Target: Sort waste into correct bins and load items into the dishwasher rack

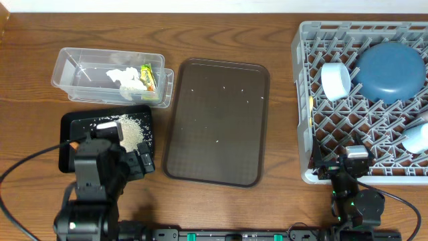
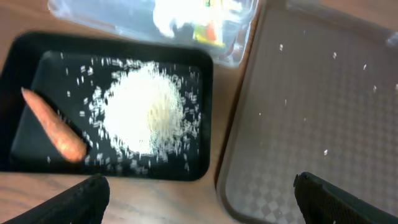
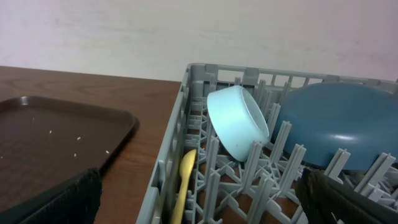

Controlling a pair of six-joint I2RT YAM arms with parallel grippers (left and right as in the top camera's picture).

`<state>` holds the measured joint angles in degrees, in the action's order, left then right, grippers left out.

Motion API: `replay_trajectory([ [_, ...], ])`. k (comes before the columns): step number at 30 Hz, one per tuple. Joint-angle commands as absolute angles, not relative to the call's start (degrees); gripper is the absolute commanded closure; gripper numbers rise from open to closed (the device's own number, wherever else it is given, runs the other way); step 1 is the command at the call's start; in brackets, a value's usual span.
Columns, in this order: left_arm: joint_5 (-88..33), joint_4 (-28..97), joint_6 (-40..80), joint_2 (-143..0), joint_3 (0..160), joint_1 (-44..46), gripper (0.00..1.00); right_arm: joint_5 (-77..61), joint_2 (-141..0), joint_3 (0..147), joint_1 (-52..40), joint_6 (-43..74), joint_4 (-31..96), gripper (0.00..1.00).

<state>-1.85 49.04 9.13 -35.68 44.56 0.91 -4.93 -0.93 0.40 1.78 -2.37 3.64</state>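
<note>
I found the clear tub holding white tissues and the green-yellow wrapper. The black bin just beside it held heaped rice and the carrot piece. In the grey rack the blue plate sat tilted, a pale cup lay sideways, and the yellow spoon lay by the wall.

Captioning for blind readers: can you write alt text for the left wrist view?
A shallow black bin holds a heap of white rice and an orange carrot piece at its left end. A clear tub sits blurred beyond it, and a brown tray with stray grains lies to the right. The left gripper hangs open and empty.
</note>
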Motion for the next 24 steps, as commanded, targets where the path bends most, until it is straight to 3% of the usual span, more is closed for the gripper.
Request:
replay_trajectory([
  [1, -0.34, 45.23, 8.12, -30.2, 38.98, 0.67, 0.03, -5.15, -0.34, 0.32, 1.06, -3.27, 3.88, 0.01],
  [14, -0.05, 13.3, 8.12, -6.13, 7.38, 0.67, 0.03, -5.15, -0.34, 0.32, 1.06, -3.29, 3.88, 0.01],
  [21, 2.24, -1.65, 4.14, -1.1, 0.12, 0.67, 0.03, -5.15, -0.34, 0.32, 1.06, -3.27, 3.88, 0.01],
  [24, 2.2, -1.87, -0.97, -0.05, 0.23, 0.67, 0.03, -5.15, -0.34, 0.32, 1.06, -3.27, 3.88, 0.01],
])
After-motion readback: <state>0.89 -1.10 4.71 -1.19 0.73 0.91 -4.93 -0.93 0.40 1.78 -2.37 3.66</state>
